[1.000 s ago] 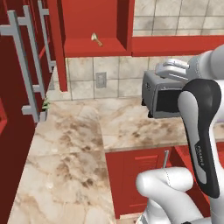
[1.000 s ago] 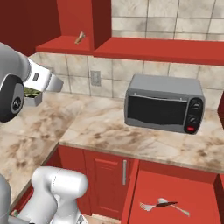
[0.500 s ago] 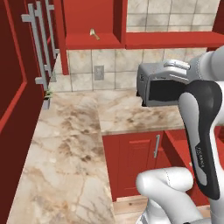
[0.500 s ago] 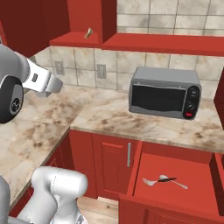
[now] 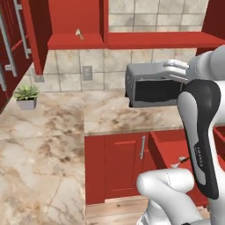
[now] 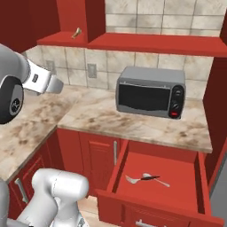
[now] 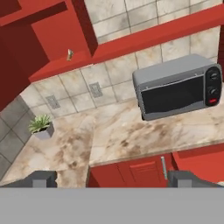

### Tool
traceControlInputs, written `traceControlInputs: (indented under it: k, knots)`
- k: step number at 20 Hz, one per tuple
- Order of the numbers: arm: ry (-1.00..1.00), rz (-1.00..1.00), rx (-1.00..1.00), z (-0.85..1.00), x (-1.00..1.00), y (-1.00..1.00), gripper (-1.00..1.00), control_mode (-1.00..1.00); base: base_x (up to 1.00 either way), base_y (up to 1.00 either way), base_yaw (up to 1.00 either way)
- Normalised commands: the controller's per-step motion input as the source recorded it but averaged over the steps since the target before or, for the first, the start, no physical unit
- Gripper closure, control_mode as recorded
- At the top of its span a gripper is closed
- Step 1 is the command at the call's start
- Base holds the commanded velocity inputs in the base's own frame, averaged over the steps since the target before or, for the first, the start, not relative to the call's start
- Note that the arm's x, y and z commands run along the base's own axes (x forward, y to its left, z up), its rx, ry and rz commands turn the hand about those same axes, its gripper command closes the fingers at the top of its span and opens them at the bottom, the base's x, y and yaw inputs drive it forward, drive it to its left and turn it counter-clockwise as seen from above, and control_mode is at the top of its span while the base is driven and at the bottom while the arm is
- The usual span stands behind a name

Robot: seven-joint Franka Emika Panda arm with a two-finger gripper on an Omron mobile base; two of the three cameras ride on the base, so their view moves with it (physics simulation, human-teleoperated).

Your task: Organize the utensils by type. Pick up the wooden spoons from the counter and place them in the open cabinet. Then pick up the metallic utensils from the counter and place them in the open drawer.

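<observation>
Right base view shows the metallic utensils (image 6: 146, 178) lying mid-floor of the open drawer (image 6: 201, 188). My gripper (image 7: 112, 178) is spread wide, empty, above the counter (image 7: 131, 135). I fear clipping the microwave (image 6: 150, 91).

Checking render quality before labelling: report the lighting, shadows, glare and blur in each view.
Left base view: even light, soft shadow under the microwave. Right base view: sharp, no glare; utensils in the open drawer small but distinct. Hand view: tilted, slightly soft, fingertips blurred.
</observation>
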Motion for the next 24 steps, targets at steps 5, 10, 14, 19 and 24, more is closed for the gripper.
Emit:
traceControlInputs:
  k: [5,10,14,19,24]
  knots:
    - [0.0,0.0,0.0,0.0,0.0,0.0,-1.0,1.0,-0.77,-0.23,0.11]
    - [0.0,0.0,0.0,0.0,0.0,0.0,-1.0,1.0,-0.96,-0.08,0.21]
    - [0.0,0.0,0.0,0.0,0.0,0.0,-1.0,1.0,-0.93,-0.26,0.4]
    - [0.0,0.0,0.0,0.0,0.0,0.0,-1.0,1.0,-0.86,-0.25,0.5]
    - [0.0,0.0,0.0,0.0,0.0,0.0,-1.0,1.0,-0.72,-0.16,0.62]
